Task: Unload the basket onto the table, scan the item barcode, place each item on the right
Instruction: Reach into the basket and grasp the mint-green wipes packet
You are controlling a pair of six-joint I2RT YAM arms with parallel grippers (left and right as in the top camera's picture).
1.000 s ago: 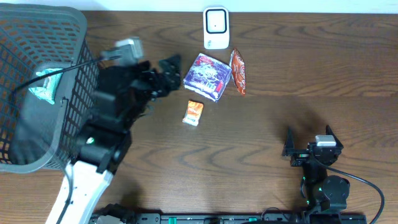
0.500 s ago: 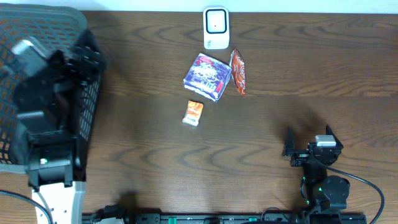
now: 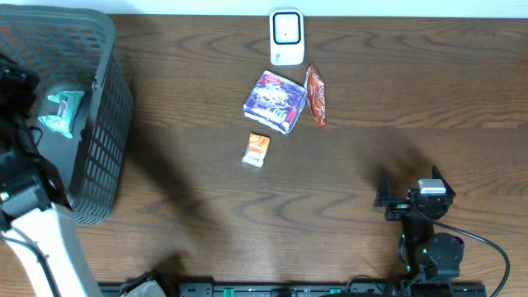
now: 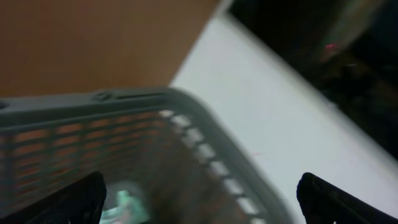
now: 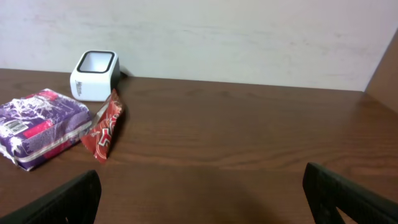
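Over the basket at the table's left end, the left gripper hangs with fingers spread wide, holding nothing. Inside the basket lies a teal packet. Near the front right, the right gripper is also released and empty. A purple pack and a red packet lie side by side just before the scanner, and an orange packet lies a little nearer.

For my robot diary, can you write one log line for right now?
left fingers: open, over basket | right fingers: open, empty | teal packet: in basket | scanner: nothing on it
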